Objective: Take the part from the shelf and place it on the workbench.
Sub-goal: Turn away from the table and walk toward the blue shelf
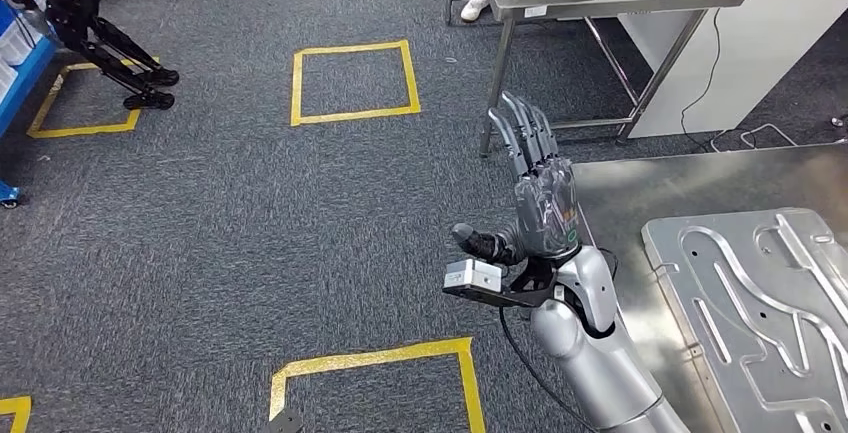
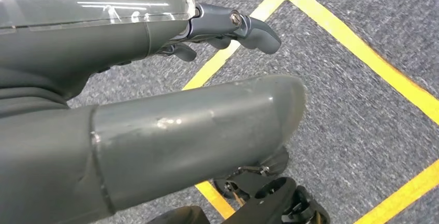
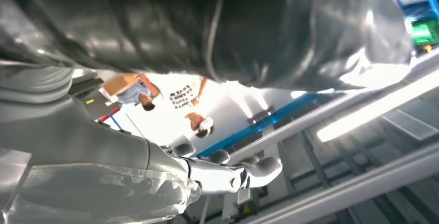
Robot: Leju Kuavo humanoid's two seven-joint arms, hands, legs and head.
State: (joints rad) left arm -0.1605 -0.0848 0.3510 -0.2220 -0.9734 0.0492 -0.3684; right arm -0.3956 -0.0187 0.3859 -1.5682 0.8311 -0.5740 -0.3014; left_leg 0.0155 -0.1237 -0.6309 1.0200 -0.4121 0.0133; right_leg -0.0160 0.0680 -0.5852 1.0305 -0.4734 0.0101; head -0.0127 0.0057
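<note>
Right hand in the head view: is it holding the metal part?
No. The right hand is raised with fingers spread and nothing in it, while the metal part lies flat on the workbench beside the arm.

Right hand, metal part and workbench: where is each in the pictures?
right hand (image 1: pixel 543 203): head view, back of the palm.
metal part (image 1: pixel 770 313): head view, flat face among its grooves.
workbench (image 1: pixel 640 188): head view, bare steel top near its corner.
</note>
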